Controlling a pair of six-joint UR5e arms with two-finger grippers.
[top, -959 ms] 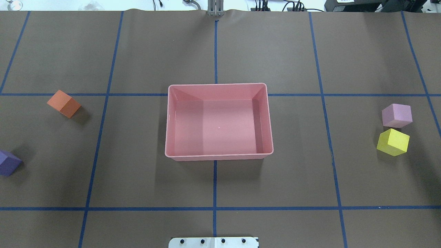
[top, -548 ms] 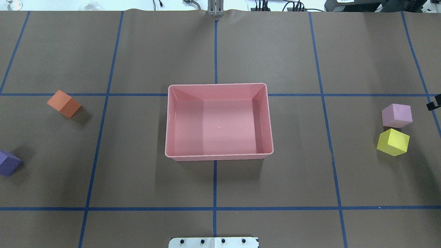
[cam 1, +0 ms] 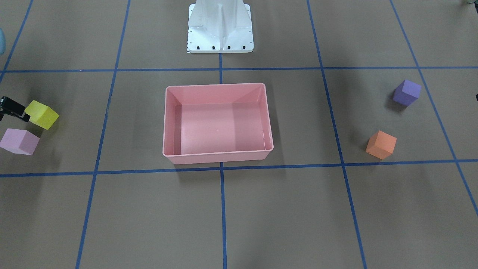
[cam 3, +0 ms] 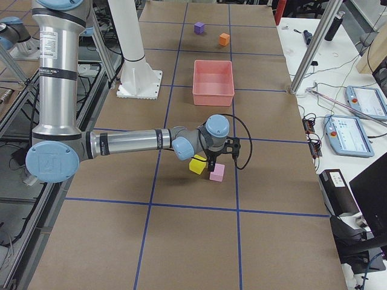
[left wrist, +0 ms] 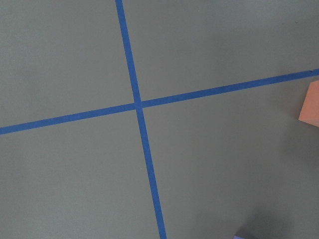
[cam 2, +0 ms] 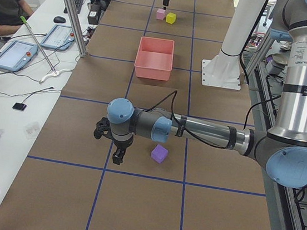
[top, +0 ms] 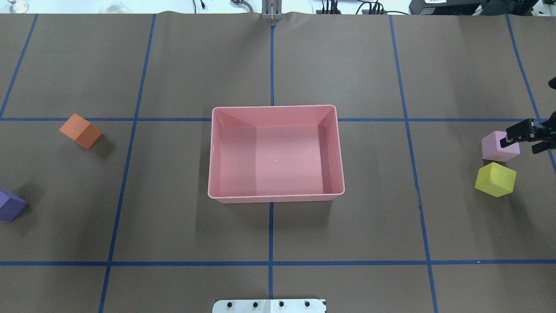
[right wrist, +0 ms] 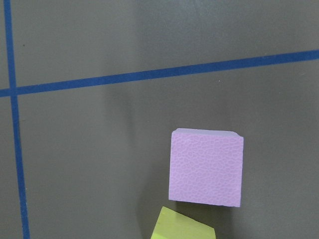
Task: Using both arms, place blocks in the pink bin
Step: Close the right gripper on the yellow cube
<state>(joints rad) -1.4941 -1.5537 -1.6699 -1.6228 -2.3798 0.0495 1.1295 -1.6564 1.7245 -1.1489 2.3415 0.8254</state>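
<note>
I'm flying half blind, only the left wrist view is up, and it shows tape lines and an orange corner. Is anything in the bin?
Observer: No, the bin is empty.
Operator: Where's the purple block?
Observer: The purple block lies beside the left gripper, apart from it.
Operator: And the right arm?
Observer: The right gripper is open above the pink block, not gripping it; the yellow block sits next to that one.
</note>
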